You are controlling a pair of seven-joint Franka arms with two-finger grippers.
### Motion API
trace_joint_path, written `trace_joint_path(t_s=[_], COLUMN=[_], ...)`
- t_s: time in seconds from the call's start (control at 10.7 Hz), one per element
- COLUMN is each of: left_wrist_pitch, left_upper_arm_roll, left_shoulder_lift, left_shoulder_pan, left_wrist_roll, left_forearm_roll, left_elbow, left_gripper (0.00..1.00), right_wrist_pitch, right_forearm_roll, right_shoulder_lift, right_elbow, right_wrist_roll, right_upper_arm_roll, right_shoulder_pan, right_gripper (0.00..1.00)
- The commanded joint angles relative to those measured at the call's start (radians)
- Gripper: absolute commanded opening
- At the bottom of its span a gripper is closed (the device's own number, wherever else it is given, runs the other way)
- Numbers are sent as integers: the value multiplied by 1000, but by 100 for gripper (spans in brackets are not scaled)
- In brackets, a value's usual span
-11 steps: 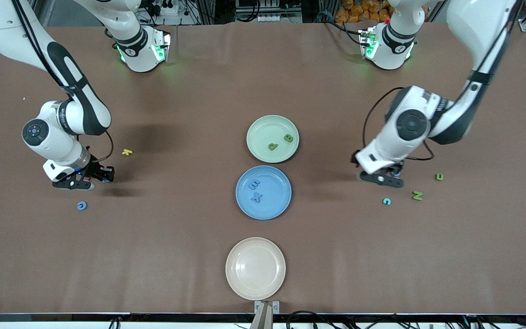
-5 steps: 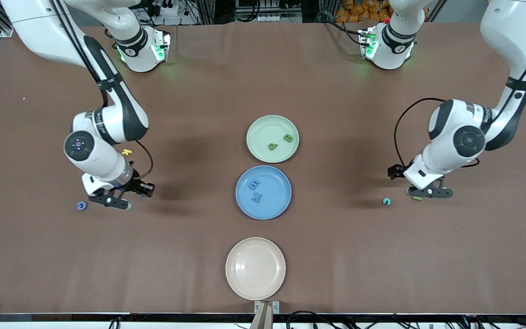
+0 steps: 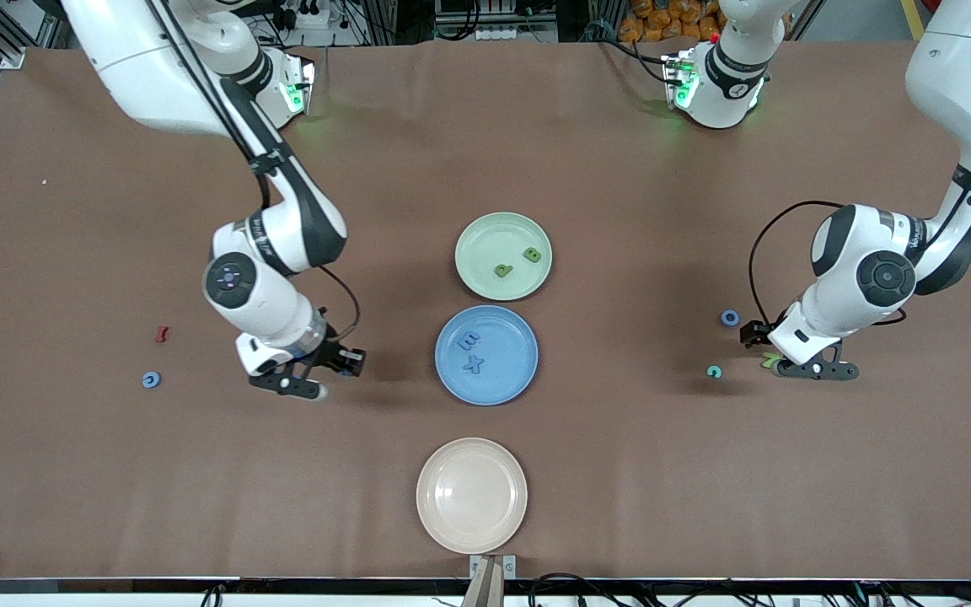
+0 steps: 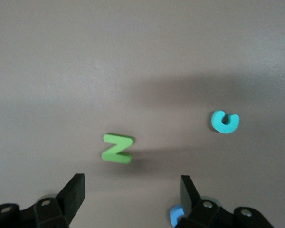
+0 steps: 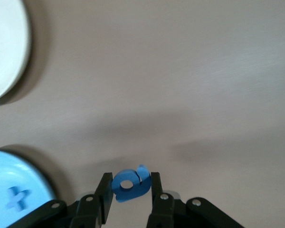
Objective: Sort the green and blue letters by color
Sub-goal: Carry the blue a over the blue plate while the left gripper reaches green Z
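My right gripper (image 3: pixel 292 385) is shut on a blue letter (image 5: pixel 130 185) well above the table, beside the blue plate (image 3: pixel 512 379) toward the right arm's end. That plate holds two blue letters (image 3: pixel 469 341). The green plate (image 3: pixel 485 236) holds two green letters (image 3: pixel 502 271). Over a green letter (image 3: pixel 769 361), which also shows in the left wrist view (image 4: pixel 117 148), my left gripper (image 3: pixel 793 364) hangs open with nothing between its fingers. A round blue letter (image 3: pixel 730 318) lies near it, and one more blue letter (image 3: pixel 151 379) lies toward the right arm's end.
A teal letter (image 3: pixel 714 371) lies beside the green one. A dark red letter (image 3: pixel 162 334) lies near the lone blue letter. A beige plate (image 3: pixel 443 472) stands nearest the front camera, holding nothing.
The right arm has carried its blue letter toward the blue plate, uncovering the dark red letter. The left arm has shifted toward its end of the table, over the green letter.
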Motion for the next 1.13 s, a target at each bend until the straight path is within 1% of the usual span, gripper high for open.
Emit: trace_joint_path(t_s=[0.0, 0.09, 0.47, 0.75, 0.84, 0.94, 1.03], left_wrist_pitch=[16, 38, 39, 42, 45, 45, 48], left_upper_arm_roll=[0, -2, 0, 0, 0, 0, 0], left_shoulder_lift=[68, 78, 94, 134, 137, 138, 143], left_shoulder_pan=[24, 28, 28, 33, 39, 39, 37], left_wrist_roll=[-3, -3, -1, 71, 73, 83, 94], left_forearm_roll=[107, 109, 112, 112, 112, 112, 112], left_elbow=[49, 48, 49, 82, 83, 83, 83], left_gripper=[84, 82, 80, 77, 76, 74, 69], right_wrist_pitch=[-6, -6, -2, -3, -3, -3, -6], right_forearm_roll=[13, 13, 7, 10, 10, -1, -1], right_shoulder_lift=[91, 111, 151, 174, 174, 173, 170], right_elbow=[125, 150, 193, 233, 233, 233, 233], right_wrist_roll=[61, 85, 141, 216, 250, 268, 279], right_upper_arm_roll=[-6, -6, -6, -4, 0, 16, 16], right_shoulder_pan=[102, 131, 232, 277, 279, 280, 280], right_gripper=[0, 0, 0, 0, 28, 83, 100])
